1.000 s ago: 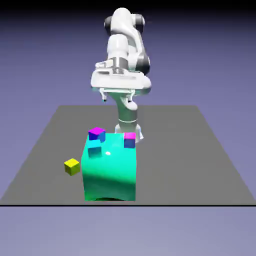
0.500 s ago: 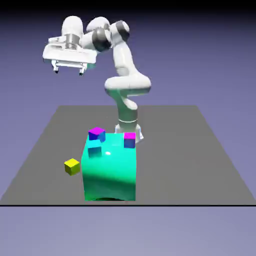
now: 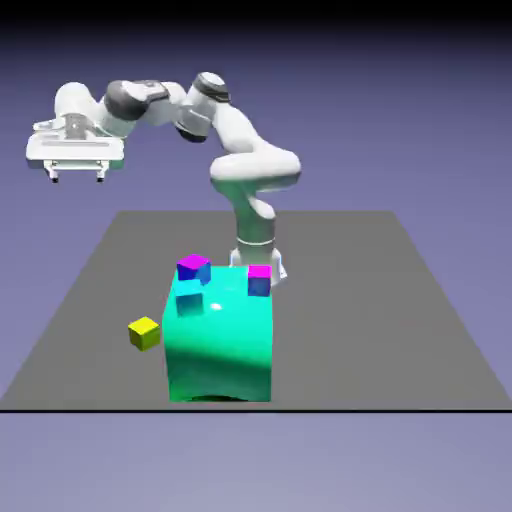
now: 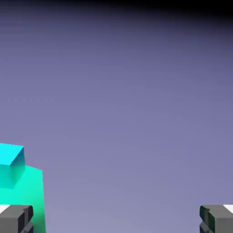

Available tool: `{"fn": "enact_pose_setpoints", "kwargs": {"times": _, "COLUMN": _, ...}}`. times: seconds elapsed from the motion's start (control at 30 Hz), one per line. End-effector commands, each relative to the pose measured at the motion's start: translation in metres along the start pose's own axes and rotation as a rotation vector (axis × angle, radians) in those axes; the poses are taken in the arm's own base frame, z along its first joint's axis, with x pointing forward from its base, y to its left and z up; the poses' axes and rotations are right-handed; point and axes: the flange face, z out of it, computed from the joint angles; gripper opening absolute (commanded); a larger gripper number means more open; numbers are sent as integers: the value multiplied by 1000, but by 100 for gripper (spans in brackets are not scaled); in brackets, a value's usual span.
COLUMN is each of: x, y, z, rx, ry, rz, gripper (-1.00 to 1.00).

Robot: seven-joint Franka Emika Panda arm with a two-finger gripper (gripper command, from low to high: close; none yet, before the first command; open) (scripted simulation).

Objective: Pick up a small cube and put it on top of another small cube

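The exterior view shows the whole layout, while the hand view takes in only a small piece of it. In the exterior view, the pincer (image 3: pixel 78 179) hangs at the end of the arm (image 3: pixel 255 168), high toward the view's left, well apart from the cubes. Its two fingers stand wide apart, released, with nothing between them. The hand view confirms this from close up: one grey fingertip (image 4: pixel 16 219) sits near each bottom corner, with only the blue-violet backdrop (image 4: pixel 123 136) between them. The yellow cube (image 3: pixel 144 333), seen only in the exterior view, rests on the grey desk (image 3: pixel 370 320), tilted in the picture to show a corner, just beside the big teal block (image 3: pixel 220 350) on the exterior view's left. The cyan cube (image 3: pixel 189 297) shows in both views, against the upper part of the block; the hand view cuts it and the block off at its left edge. Two more cubes appear in the exterior view alone, each blue with a magenta top: one (image 3: pixel 194 269) behind the cyan cube, the other (image 3: pixel 259 280) at the block's upper corner toward the exterior view's right.
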Motion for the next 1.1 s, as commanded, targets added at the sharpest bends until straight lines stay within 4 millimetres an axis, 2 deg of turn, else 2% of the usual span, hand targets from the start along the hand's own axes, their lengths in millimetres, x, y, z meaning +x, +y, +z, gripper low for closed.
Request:
{"fn": "enact_pose_setpoints", "kwargs": {"times": 0.0, "x": -9, "y": 14, "z": 3, "rx": 21, "ry": -6, "rz": -3, "gripper": 0}}
{"fn": "enact_pose_setpoints", "kwargs": {"times": 0.17, "x": -63, "y": 79, "z": 30, "rx": 137, "ry": -38, "rz": -18, "gripper": 0}}
{"fn": "enact_pose_setpoints", "kwargs": {"times": 0.33, "x": -129, "y": 130, "z": 76, "rx": 275, "ry": -72, "rz": -36, "gripper": 0}}
{"fn": "enact_pose_setpoints", "kwargs": {"times": 0.47, "x": -190, "y": 157, "z": 122, "rx": 402, "ry": -97, "rz": -51, "gripper": 0}}
{"fn": "enact_pose_setpoints", "kwargs": {"times": 0.6, "x": -256, "y": 169, "z": 174, "rx": 541, "ry": -117, "rz": -67, "gripper": 0}}
{"fn": "enact_pose_setpoints", "kwargs": {"times": 0.67, "x": -260, "y": 169, "z": 177, "rx": 550, "ry": -118, "rz": -68, "gripper": 0}}
{"fn": "enact_pose_setpoints", "kwargs": {"times": 0.77, "x": -280, "y": 155, "z": 228, "rx": 550, "ry": -118, "rz": -68, "gripper": 0}}
{"fn": "enact_pose_setpoints", "kwargs": {"times": 0.8, "x": -280, "y": 155, "z": 228, "rx": 550, "ry": -118, "rz": -68, "gripper": -100}}
{"fn": "enact_pose_setpoints", "kwargs": {"times": 0.83, "x": -280, "y": 155, "z": 228, "rx": 550, "ry": -118, "rz": -68, "gripper": -100}}
{"fn": "enact_pose_setpoints", "kwargs": {"times": 0.9, "x": -265, "y": 166, "z": 191, "rx": 549, "ry": -118, "rz": -67, "gripper": -100}}
{"fn": "enact_pose_setpoints", "kwargs": {"times": 0.93, "x": -254, "y": 166, "z": 178, "rx": 550, "ry": -120, "rz": -69, "gripper": -100}}
{"fn": "enact_pose_setpoints", "kwargs": {"times": 1.07, "x": -169, "y": 113, "z": 200, "rx": 574, "ry": -153, "rz": -92, "gripper": -100}}
